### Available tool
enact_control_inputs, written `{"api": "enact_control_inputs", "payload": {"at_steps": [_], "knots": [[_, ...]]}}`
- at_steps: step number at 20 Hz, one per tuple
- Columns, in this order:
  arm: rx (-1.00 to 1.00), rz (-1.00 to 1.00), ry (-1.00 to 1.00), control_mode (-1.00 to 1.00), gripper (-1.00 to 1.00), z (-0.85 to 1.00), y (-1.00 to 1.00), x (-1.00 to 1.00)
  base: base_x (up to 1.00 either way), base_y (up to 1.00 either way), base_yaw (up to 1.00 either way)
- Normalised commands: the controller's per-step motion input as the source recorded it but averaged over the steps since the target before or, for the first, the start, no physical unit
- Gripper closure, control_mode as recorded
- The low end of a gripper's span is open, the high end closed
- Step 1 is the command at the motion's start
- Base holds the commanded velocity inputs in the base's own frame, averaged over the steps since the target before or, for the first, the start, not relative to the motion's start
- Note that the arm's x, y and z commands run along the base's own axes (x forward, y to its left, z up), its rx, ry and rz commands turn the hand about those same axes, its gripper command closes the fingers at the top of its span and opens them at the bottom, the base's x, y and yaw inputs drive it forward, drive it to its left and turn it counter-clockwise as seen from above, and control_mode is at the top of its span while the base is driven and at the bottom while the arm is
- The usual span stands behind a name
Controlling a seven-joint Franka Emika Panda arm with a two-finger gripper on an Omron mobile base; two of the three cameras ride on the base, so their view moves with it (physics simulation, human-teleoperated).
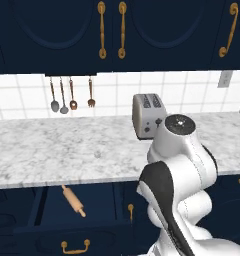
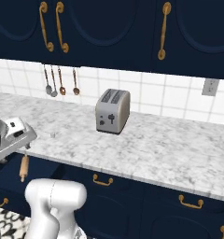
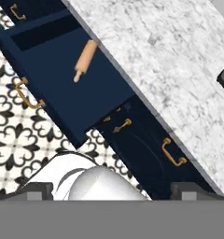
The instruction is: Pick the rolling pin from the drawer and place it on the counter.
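Lay in the open drawer [image 1: 52, 220], the rolling pin [image 1: 73, 200], at the lower left of the left base view, just under the thick edge of the counter [image 1: 67, 145]. Sat tilted there, one thin handle poking toward the drawer front and the other end tucked partly under the counter edge. Showed again in the upper middle of the hand view [image 3: 86, 59], and at the left edge of the right base view [image 2: 24, 168]. Touched by nothing.

Hung high over the floor and drawer, the gripper [image 3: 111, 193], well apart from the pin. Looked spread wide, one dark tip at each bottom corner of the hand view, with nothing between them.

Probably light and hard, made of wood. Would not bend or squash. Round and smooth, so likely to roll or slip if pinched off-center. Best grabbed across the fat middle, not by a skinny handle, with the fingers set either side of the thick part. Not easy to break, so a firm squeeze seemed fine.

Stood on the counter at center right of the left base view, a toaster [image 1: 148, 116], with plenty of bare marble to its left for setting the pin down.
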Motion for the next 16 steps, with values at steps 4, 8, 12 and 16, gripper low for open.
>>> {"api": "enact_control_inputs", "payload": {"at_steps": [4,8,12,16], "knots": [[-0.33,0.26,0.0,-1.0,-1.0,-0.56,1.0,-0.76,0.0,0.0,0.0],[-0.27,0.32,0.09,-1.0,-1.0,-0.62,1.0,-0.39,0.0,0.0,0.0],[-0.23,0.3,0.22,-1.0,-1.0,-0.81,0.9,-0.03,0.0,0.0,0.0],[-0.2,0.14,0.17,-1.0,-1.0,-0.67,0.83,0.36,0.0,0.0,0.0]]}}
